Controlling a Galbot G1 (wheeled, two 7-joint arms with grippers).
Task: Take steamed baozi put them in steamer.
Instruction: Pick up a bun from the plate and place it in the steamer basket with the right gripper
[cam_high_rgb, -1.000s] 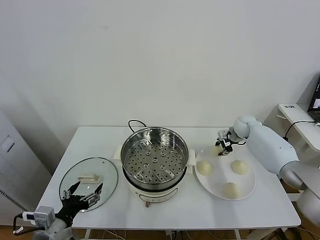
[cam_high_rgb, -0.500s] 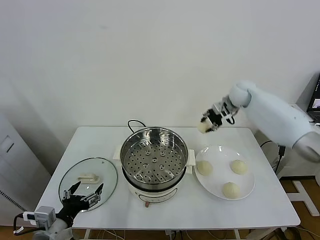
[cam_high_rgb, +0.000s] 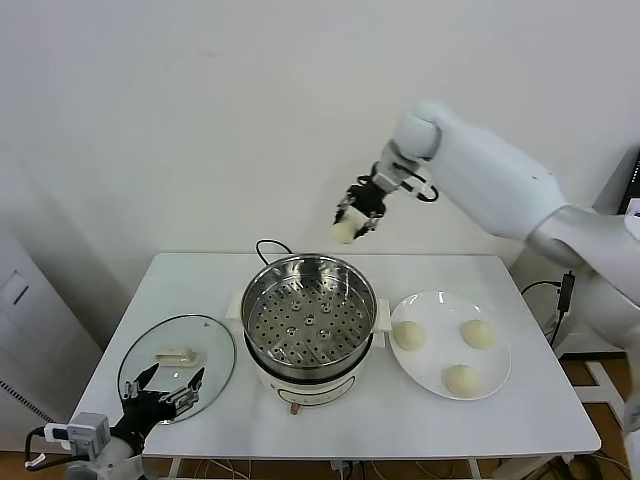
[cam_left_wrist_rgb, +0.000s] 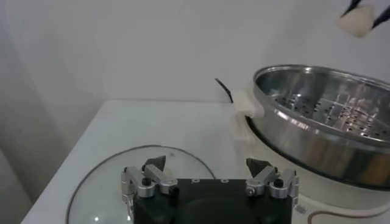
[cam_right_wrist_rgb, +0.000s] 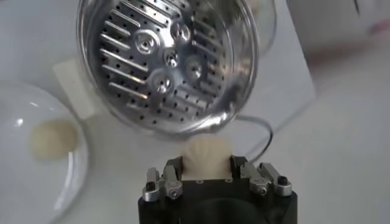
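Observation:
My right gripper (cam_high_rgb: 352, 219) hangs high above the far rim of the steamer (cam_high_rgb: 310, 312), shut on a cream-white baozi (cam_high_rgb: 344, 231). In the right wrist view that baozi (cam_right_wrist_rgb: 207, 159) sits squeezed between the jaws, with the steamer's perforated tray (cam_right_wrist_rgb: 164, 58) above it in the picture. Three more baozi lie on the white plate (cam_high_rgb: 497, 368) to the right of the steamer: one at its left (cam_high_rgb: 409, 335), one at the back right (cam_high_rgb: 479, 333), one at the front (cam_high_rgb: 461, 379). My left gripper (cam_high_rgb: 165, 392) stays open low at the front left, over the glass lid (cam_high_rgb: 177, 367).
The steamer's black cord (cam_high_rgb: 268, 247) loops behind the pot. The glass lid with its cream handle (cam_high_rgb: 175, 355) lies flat at the table's front left. The table's front edge runs just below the lid and plate.
My right gripper has lifted a baozi off the plate's back edge and carried it up and to the left, to above the steamer's far rim. The left arm has not moved.

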